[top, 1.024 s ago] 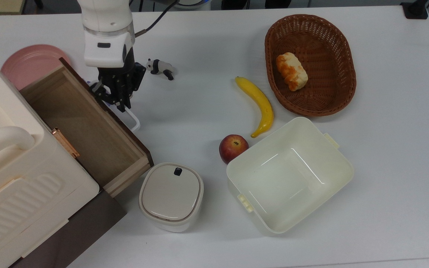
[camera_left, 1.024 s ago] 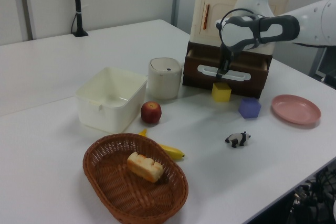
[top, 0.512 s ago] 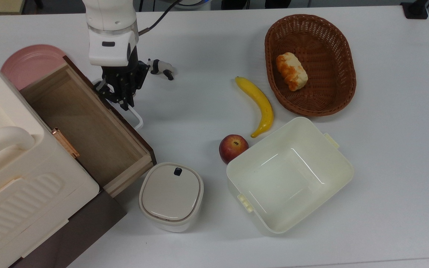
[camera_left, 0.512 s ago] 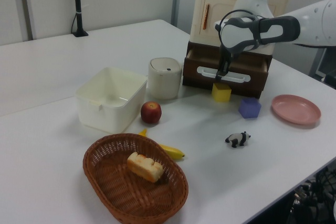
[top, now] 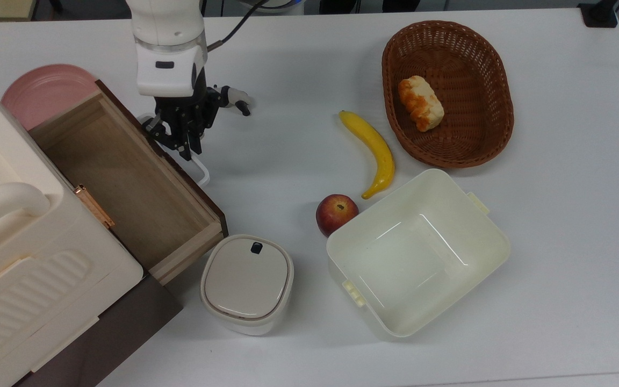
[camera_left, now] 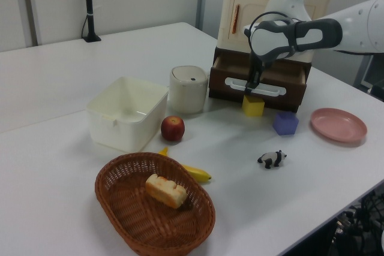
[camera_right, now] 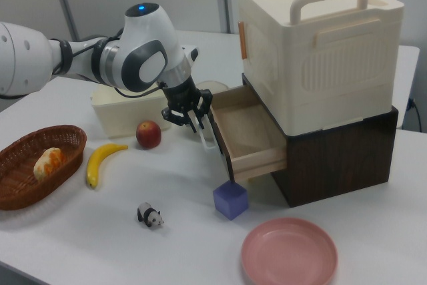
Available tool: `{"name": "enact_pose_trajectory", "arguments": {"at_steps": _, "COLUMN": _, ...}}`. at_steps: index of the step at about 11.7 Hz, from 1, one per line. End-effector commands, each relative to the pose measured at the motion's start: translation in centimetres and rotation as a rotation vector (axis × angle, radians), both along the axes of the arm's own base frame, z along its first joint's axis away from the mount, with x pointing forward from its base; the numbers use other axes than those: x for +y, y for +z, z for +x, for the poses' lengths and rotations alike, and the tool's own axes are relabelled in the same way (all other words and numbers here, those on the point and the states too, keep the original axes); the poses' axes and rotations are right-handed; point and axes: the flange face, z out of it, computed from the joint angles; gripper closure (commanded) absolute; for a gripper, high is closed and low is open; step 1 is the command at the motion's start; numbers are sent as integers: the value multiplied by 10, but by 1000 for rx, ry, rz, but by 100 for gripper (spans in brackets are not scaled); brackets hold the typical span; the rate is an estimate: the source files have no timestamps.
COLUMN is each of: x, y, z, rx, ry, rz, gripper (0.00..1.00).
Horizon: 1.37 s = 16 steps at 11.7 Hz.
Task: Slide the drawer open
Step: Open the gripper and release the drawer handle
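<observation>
white tabletop (top: 556,242) spreads wide, and at the top view's left we see the drawer (top: 127,177) pulled well out from under the cream case (camera_right: 320,45), our gripper (top: 183,144) opening at its white loop handle (top: 200,173).

– Can you read any lettering, label, brand or number anywhere here?
– No. You have no readable writing on any surface in the top, left or right view; nothing carries a legible mark.
</observation>
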Motion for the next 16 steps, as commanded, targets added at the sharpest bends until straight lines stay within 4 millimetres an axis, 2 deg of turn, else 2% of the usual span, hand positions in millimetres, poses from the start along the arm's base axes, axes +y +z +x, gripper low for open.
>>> {"name": "enact_pose_trajectory", "arguments": {"at_steps": 1, "x": 14, "y": 11, "z": -9, "rx": 3, "ry": -15, "rz": 11, "gripper": 69}}
{"name": "enact_pose_trajectory", "arguments": {"at_steps": 2, "x": 14, "y": 11, "z": -9, "rx": 3, "ry": -18, "rz": 12, "gripper": 66}}
{"name": "enact_pose_trajectory", "arguments": {"at_steps": 4, "x": 14, "y": 14, "z": -10, "rx": 11, "ry": -30, "rz": 15, "gripper": 53}}
{"name": "enact_pose_trajectory", "arguments": {"at_steps": 6, "x": 15, "y": 19, "z": -12, "rx": 25, "ry": -45, "rz": 25, "gripper": 53}}
{"name": "enact_pose_trajectory", "arguments": {"at_steps": 7, "x": 15, "y": 28, "z": -16, "rx": 40, "ry": -81, "rz": 36, "gripper": 43}}
{"name": "enact_pose_trajectory", "arguments": {"at_steps": 9, "x": 30, "y": 49, "z": -23, "rx": 100, "ry": -150, "rz": 55, "gripper": 18}}
{"name": "enact_pose_trajectory", "arguments": {"at_steps": 10, "x": 34, "y": 57, "z": -28, "rx": 145, "ry": -190, "rz": 63, "gripper": 15}}
{"name": "enact_pose_trajectory", "arguments": {"at_steps": 11, "x": 36, "y": 65, "z": -31, "rx": 186, "ry": -246, "rz": 74, "gripper": 2}}
{"name": "enact_pose_trajectory", "arguments": {"at_steps": 14, "x": 68, "y": 88, "z": -47, "rx": 245, "ry": -425, "rz": 91, "gripper": 0}}
{"name": "enact_pose_trajectory", "arguments": {"at_steps": 16, "x": 88, "y": 101, "z": -58, "rx": 247, "ry": -604, "rz": 106, "gripper": 0}}
